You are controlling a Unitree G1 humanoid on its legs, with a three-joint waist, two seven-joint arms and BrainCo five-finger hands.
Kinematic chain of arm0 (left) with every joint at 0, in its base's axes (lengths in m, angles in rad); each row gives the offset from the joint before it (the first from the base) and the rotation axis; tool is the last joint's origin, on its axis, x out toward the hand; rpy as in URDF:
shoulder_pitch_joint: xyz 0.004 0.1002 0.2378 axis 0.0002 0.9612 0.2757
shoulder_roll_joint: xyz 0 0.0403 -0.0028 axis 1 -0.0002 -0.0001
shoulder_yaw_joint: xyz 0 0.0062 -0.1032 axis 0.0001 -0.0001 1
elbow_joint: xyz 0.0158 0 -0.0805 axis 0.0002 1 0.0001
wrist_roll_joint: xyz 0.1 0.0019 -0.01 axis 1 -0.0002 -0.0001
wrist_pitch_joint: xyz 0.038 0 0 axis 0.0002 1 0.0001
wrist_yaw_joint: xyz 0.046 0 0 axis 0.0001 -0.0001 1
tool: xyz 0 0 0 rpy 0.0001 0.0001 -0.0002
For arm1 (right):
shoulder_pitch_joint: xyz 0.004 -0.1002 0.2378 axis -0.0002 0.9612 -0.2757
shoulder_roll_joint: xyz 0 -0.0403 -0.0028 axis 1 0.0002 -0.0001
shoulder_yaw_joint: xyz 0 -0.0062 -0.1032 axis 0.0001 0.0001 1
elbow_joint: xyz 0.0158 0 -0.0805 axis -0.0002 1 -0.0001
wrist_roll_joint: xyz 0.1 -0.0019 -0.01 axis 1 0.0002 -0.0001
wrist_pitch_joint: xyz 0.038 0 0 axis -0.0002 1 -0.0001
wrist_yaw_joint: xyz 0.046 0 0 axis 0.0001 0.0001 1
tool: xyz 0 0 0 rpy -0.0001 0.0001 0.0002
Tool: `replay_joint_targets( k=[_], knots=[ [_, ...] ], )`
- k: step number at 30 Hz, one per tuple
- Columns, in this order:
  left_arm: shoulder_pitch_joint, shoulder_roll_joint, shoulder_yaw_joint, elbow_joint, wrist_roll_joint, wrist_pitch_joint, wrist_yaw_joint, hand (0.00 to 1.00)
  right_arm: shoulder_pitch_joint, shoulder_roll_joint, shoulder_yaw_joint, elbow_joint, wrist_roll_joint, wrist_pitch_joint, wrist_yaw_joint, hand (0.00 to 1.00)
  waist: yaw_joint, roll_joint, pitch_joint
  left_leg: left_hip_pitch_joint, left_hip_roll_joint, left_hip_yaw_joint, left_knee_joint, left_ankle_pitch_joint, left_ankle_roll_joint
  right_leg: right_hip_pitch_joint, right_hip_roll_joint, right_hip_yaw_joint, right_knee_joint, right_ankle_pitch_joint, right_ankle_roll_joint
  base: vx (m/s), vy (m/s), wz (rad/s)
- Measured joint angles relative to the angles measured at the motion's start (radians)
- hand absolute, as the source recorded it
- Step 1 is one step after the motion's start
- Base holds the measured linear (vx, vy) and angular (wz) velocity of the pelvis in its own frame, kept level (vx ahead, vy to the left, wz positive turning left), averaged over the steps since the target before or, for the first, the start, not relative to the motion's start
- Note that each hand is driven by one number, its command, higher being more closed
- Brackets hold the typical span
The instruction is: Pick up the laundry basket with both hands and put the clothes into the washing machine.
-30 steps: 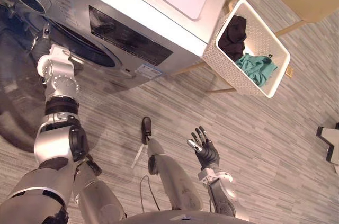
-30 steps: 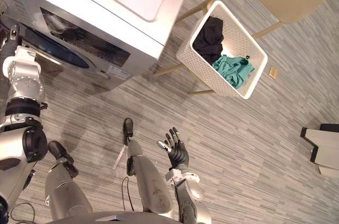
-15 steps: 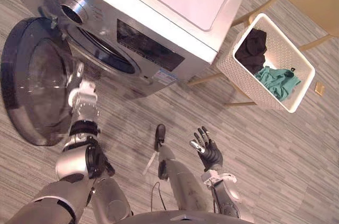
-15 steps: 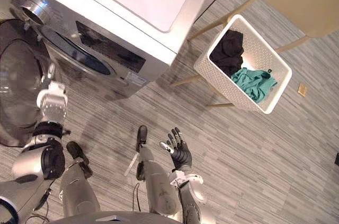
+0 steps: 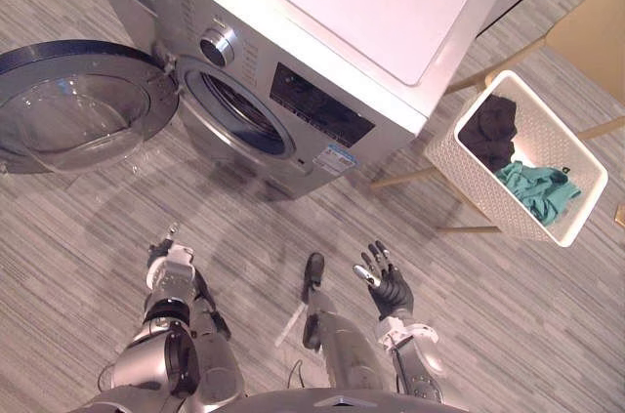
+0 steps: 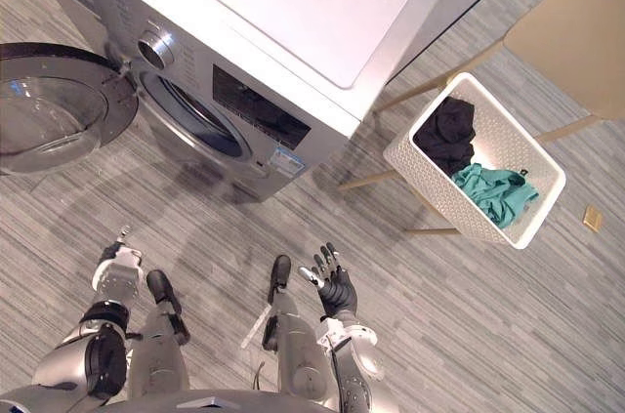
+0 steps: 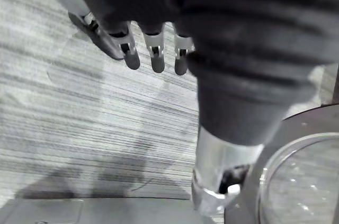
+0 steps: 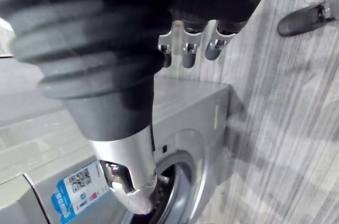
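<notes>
Grey plank floor [image 5: 518,335], washing machine [image 5: 322,22] ahead with round door [image 5: 73,105] swung wide. Left hand [image 5: 166,259] and right hand [image 5: 388,283] low, close to the body, fingers loose, holding nothing. Laundry basket [image 5: 479,193] well apart to the right, by a chair [image 5: 596,32]. Best to face it squarely, grip opposite rims, lift level. Inside: black garment [image 5: 488,130] and teal garment [image 5: 537,190], side by side.

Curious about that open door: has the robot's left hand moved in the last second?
Yes. The left hand was at the rim of the washing machine door; now it is clear of the door, drawn back toward the robot.
</notes>
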Motion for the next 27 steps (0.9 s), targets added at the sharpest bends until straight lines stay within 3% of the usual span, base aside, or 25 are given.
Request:
replay_joint_targets(
  k=[4,8,13,15,16,17,18,20,22,23,24,25,26,27],
  knots=[
    [0.117,-0.041,-0.141,0.002,0.156,0.023,-0.075,0.0,-0.013,0.0,-0.031,0.084,-0.007,0.001,0.002,0.0,-0.006,0.035,-0.023,0.079,-0.026,0.002,-0.046,0.009,0.0,0.062,-0.013,-0.002,0.003,-0.017,0.015,0.03,0.032,0.1],
    [0.27,-0.072,-0.275,0.056,0.371,0.044,-0.189,0.0,-0.075,-0.004,-0.107,0.354,-0.078,0.005,0.009,0.0,-0.024,0.097,-0.078,0.167,-0.056,-0.012,-0.106,0.016,0.001,0.128,-0.026,-0.022,0.029,-0.065,0.03,0.04,0.039,0.16],
    [0.375,-0.054,-0.259,0.088,0.525,0.061,-0.239,0.0,-0.14,-0.006,-0.197,0.605,-0.186,0.009,-0.008,0.0,-0.019,0.13,-0.113,0.244,-0.055,-0.043,-0.116,0.013,0.0,0.231,-0.024,-0.053,0.03,-0.096,0.034,0.06,0.021,0.26],
    [0.397,-0.051,-0.222,0.085,0.525,0.066,-0.241,0.0,-0.159,-0.005,-0.21,0.647,-0.217,0.01,-0.022,0.0,-0.013,0.13,-0.113,0.255,-0.033,-0.051,-0.061,-0.017,-0.004,0.264,-0.017,-0.055,0.037,-0.115,0.029,0.05,-0.022,0.05],
    [0.429,-0.053,-0.153,0.078,0.523,0.067,-0.24,0.0,-0.168,-0.005,-0.209,0.663,-0.242,0.011,-0.043,0.0,-0.007,0.131,-0.114,0.259,0.003,-0.06,0.028,-0.057,0.002,0.295,-0.005,-0.054,0.055,-0.14,0.029,0.0,-0.039,-0.09],
    [0.455,-0.056,-0.089,0.078,0.511,0.071,-0.24,0.0,-0.173,-0.001,-0.209,0.671,-0.241,0.011,-0.051,0.0,0.001,0.129,-0.114,0.244,0.031,-0.061,0.138,-0.083,0.034,0.305,0.0,-0.053,0.085,-0.167,0.021,-0.06,-0.056,-0.1],
    [0.464,-0.064,-0.042,0.058,0.498,0.071,-0.241,0.0,-0.183,-0.003,-0.21,0.7,-0.242,0.012,-0.061,0.0,0.011,0.126,-0.116,0.209,0.059,-0.075,0.269,-0.09,0.091,0.318,-0.008,-0.049,0.116,-0.19,0.015,-0.08,-0.053,-0.1],
    [0.472,-0.074,-0.022,0.039,0.499,0.073,-0.244,0.0,-0.209,-0.001,-0.207,0.746,-0.256,0.025,-0.081,0.0,0.025,0.126,-0.124,0.176,0.06,-0.141,0.388,-0.046,0.161,0.33,-0.018,-0.024,0.143,-0.207,0.008,-0.06,-0.084,-0.31],
    [0.474,-0.091,0.009,0.041,0.499,0.073,-0.245,0.0,-0.237,-0.005,-0.208,0.762,-0.298,0.033,-0.089,0.0,0.036,0.144,-0.13,0.148,0.049,-0.23,0.463,-0.037,0.134,0.323,-0.015,0.012,0.151,-0.206,0.0,-0.05,-0.034,-0.56],
    [0.476,-0.118,0.022,0.041,0.491,0.073,-0.244,0.0,-0.254,-0.009,-0.208,0.783,-0.323,0.037,-0.091,0.0,0.041,0.16,-0.132,0.135,-0.002,-0.296,0.511,-0.133,0.071,0.313,-0.022,0.052,0.158,-0.204,-0.003,-0.06,0.167,-0.7],
    [0.479,-0.136,0.017,0.04,0.481,0.072,-0.243,0.0,-0.265,-0.007,-0.209,0.789,-0.355,0.052,-0.089,0.0,0.046,0.175,-0.139,0.143,-0.089,-0.357,0.502,-0.22,0.044,0.299,-0.023,0.088,0.158,-0.202,-0.006,-0.07,0.221,-0.86],
    [0.482,-0.143,0.008,0.039,0.481,0.071,-0.243,0.0,-0.274,-0.002,-0.208,0.796,-0.367,0.056,-0.087,0.0,0.051,0.183,-0.14,0.171,-0.143,-0.384,0.446,-0.268,0.046,0.289,-0.013,0.112,0.159,-0.201,-0.006,-0.06,0.235,-0.81],
    [0.485,-0.143,0.003,0.043,0.482,0.072,-0.246,0.0,-0.286,-0.001,-0.209,0.809,-0.385,0.056,-0.086,0.0,0.049,0.192,-0.144,0.217,-0.153,-0.361,0.363,-0.326,0.09,0.282,0.011,0.131,0.155,-0.2,-0.004,-0.07,0.173,-0.71],
    [0.48,-0.131,0.008,0.048,0.476,0.073,-0.255,0.0,-0.301,0.019,-0.209,0.83,-0.4,0.062,-0.086,0.0,0.044,0.179,-0.145,0.257,-0.153,-0.322,0.293,-0.356,0.069,0.288,0.021,0.156,0.131,-0.178,0.003,-0.06,0.136,-0.57]
  ],
)
